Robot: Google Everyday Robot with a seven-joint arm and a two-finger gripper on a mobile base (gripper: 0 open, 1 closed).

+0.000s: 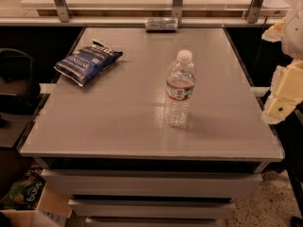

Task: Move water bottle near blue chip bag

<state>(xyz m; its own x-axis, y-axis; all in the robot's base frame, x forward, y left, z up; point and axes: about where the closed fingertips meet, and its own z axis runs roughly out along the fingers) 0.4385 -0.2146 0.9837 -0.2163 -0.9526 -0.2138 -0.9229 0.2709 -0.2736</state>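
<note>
Down in the left corner, a green bag is lying in a cardboard box on the floor, lower than the grey tabletop.

On the tabletop, the blue chip bag is lying flat near the far left corner. It is crinkly and dark blue, and its white letters are facing up. Its white top edge is pointing toward the far side. Nothing is touching it.

Next, at the far edge near the middle, a silver can is lying on its side. It is resting just in front of a pale rail that is running along the back.

A little right of the middle, the water bottle is standing straight up on the tabletop. Its white cap is on top and its red and white band is going around its middle. It is standing closer to the front than the bag is. The bottle and the blue chip bag are well apart, with bare tabletop lying between them. The can is far behind the bottle.

At the right edge, my cream-colored pincer is hanging just past the side of the tabletop. It is off to the right of the bottle and is not touching it. I am not holding anything that I can see. My pincer is spread wide open.
</note>
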